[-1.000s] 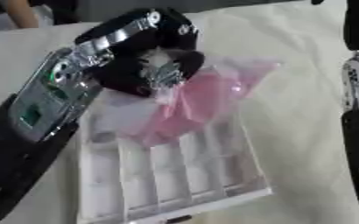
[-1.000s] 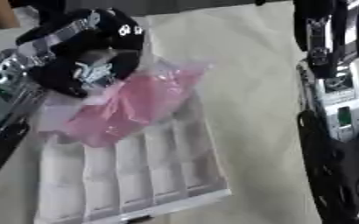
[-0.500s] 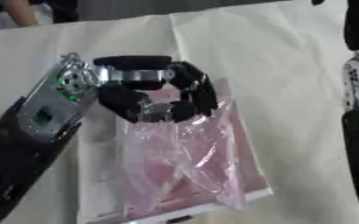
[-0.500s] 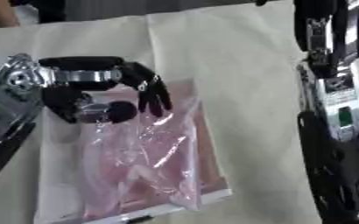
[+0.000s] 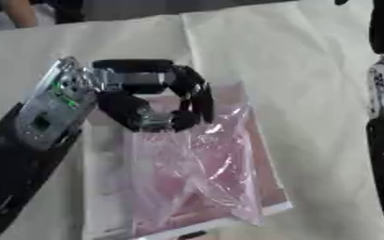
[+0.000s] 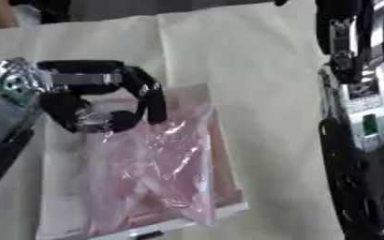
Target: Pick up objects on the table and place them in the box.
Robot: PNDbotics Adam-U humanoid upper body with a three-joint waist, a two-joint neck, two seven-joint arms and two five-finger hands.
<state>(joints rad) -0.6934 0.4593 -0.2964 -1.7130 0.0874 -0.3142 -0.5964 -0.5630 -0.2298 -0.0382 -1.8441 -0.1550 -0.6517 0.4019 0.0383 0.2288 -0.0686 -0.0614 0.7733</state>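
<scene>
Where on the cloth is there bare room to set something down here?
Bare cloth lies between the box and the right arm, and beyond the left hand. The box itself is crowded, covered by the pink bag that hand has let go of.

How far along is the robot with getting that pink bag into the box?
Nearly done: the left hand has let go of the clear bag of pink things, which lies on the white divided box. Left to do: move the hand away. The right arm shows at the side; its hand is partly in view.
</scene>
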